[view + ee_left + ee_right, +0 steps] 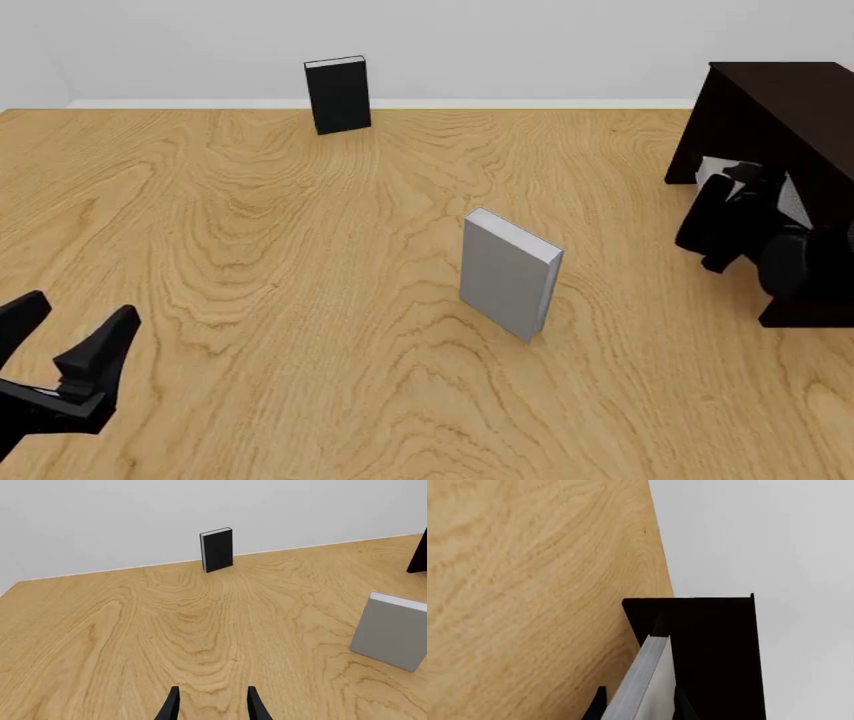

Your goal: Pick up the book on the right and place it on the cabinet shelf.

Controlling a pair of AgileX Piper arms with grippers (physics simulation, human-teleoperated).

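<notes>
The light grey book (pixel 644 680) is between the fingers of my right gripper (pixel 639 706), which is open. In the front view this book (pixel 797 198) shows as pale patches behind the right gripper (pixel 738 190), at the open side of the near-black cabinet (pixel 774 100). The right wrist view has the book's far end reaching into the cabinet's (pixel 714 645) dark inside. I cannot make out the cabinet shelf board itself. My left gripper (pixel 67 328) hovers open and holding nothing at the near left of the table.
A second grey book (pixel 507 275) stands upright mid-table, also seen from the left wrist (pixel 393 632). A black book (pixel 338 95) stands at the far edge by the wall. The wooden table (pixel 267 250) spreads between them.
</notes>
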